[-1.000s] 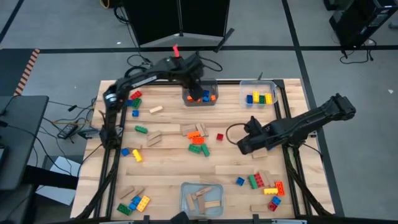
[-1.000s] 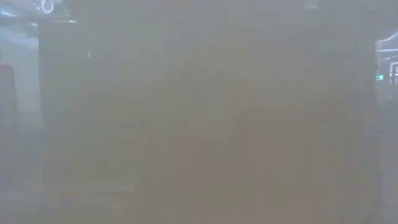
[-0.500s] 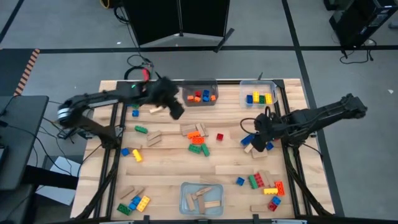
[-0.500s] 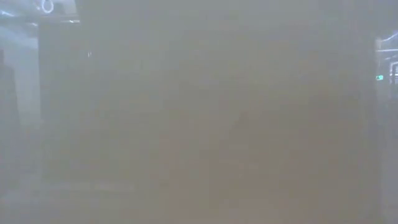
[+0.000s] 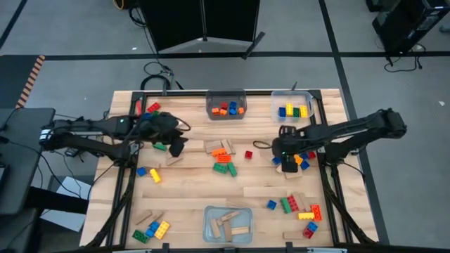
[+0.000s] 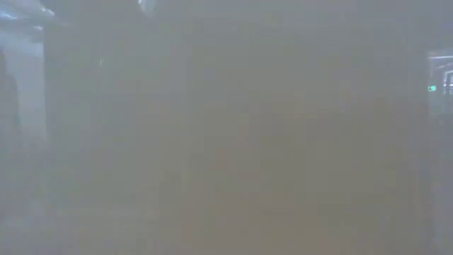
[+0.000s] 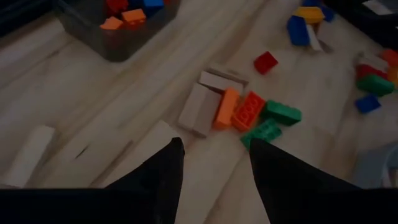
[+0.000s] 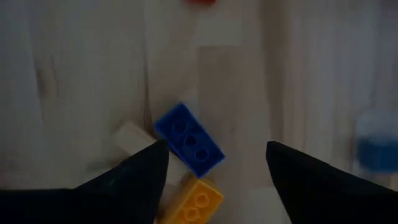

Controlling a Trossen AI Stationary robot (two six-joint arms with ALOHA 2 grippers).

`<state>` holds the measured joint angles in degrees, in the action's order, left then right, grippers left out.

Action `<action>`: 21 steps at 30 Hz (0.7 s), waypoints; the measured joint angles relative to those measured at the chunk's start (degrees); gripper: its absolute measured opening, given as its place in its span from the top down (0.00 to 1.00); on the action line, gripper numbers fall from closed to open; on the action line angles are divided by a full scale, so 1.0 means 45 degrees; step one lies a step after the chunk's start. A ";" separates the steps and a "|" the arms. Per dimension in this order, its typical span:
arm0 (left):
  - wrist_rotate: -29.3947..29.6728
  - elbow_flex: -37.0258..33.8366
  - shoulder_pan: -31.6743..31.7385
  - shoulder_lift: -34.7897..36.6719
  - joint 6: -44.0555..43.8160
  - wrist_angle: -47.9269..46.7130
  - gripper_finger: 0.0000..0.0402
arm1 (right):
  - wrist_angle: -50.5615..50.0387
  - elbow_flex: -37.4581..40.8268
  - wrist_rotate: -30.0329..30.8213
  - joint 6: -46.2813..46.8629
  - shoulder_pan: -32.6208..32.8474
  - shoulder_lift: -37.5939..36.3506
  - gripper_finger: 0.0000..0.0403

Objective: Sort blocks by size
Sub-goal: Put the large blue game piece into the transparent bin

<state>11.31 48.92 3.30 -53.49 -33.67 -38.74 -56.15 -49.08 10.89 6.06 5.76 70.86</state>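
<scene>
Studded bricks and tan wooden blocks lie scattered on the wooden table (image 5: 190, 186). My left gripper (image 5: 177, 147) is open and empty, high over the table's left middle. In the left wrist view (image 7: 214, 168) it faces a cluster of wooden blocks (image 7: 200, 107), an orange brick (image 7: 226, 107) and green bricks (image 7: 277, 115). My right gripper (image 5: 286, 163) is open at the right middle. In the right wrist view (image 8: 214, 168) its fingers stand on either side of a blue brick (image 8: 189, 140) lying flat, with a yellow brick (image 8: 196, 202) and a wooden block (image 8: 134, 138) beside it. The low view shows nothing.
A clear bin (image 5: 225, 105) with small bricks stands at the far middle and another (image 5: 292, 105) with yellow, blue and green bricks at the far right. A third bin (image 5: 228, 223) with wooden blocks stands at the near edge. More bricks lie near right (image 5: 299, 207) and near left (image 5: 151, 228).
My left gripper has swung from over the far middle bin toward the table's left and near edge, and is still high, now over the left middle. My right gripper has gone down and a little toward the far edge, over the blue brick.
</scene>
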 joint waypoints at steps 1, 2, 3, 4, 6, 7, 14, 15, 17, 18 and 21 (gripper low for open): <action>0.0002 -0.0088 -0.0121 0.0135 0.0000 0.0048 0.52 | -0.0003 0.0000 -0.0031 -0.0571 0.0004 0.0309 0.27; 0.0005 -0.0152 -0.0227 0.0241 0.0000 0.0059 0.52 | -0.0003 0.0000 -0.0033 -0.1079 0.0010 0.0587 0.26; 0.0005 -0.0215 -0.0311 0.0325 0.0018 0.0104 0.52 | 0.0001 0.0000 -0.0052 -0.1493 0.0010 0.0883 0.25; 0.0005 -0.0282 -0.0388 0.0369 0.0047 0.0222 0.52 | -0.0003 0.0000 -0.0062 -0.1846 0.0010 0.1171 0.24; 0.0009 -0.0408 -0.0453 0.0425 0.0053 0.0386 0.52 | 0.0005 0.0000 -0.0062 -0.2445 0.0008 0.1757 0.23; 0.0009 -0.0483 -0.0484 0.0425 0.0053 0.0476 0.52 | 0.0001 0.0000 -0.0062 -0.2654 0.0005 0.2052 0.23; 0.0010 -0.0711 -0.0512 0.0396 0.0049 0.0642 0.52 | 0.0467 0.0000 -0.0122 -0.3443 -0.0004 0.3968 0.28; 0.0010 -0.0711 -0.0512 0.0396 0.0044 0.0669 0.52 | 0.0552 0.0000 -0.0180 -0.3441 -0.0014 0.4191 0.29; 0.0010 -0.0711 -0.0512 0.0396 0.0046 0.0685 0.52 | 0.0652 -0.0041 -0.0437 -0.3449 -0.0089 0.4583 0.31; 0.0010 -0.0711 -0.0512 0.0396 0.0054 0.0684 0.52 | 0.0696 -0.0059 -0.0527 -0.3457 -0.0132 0.4714 0.32; 0.0010 -0.0711 -0.0512 0.0396 0.0064 0.0684 0.52 | 0.1283 -0.0026 -0.0617 -0.3411 -0.0320 0.5004 0.34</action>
<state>11.35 45.71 0.99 -51.70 -33.38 -35.66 -50.37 -49.20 8.11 -9.29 4.32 93.37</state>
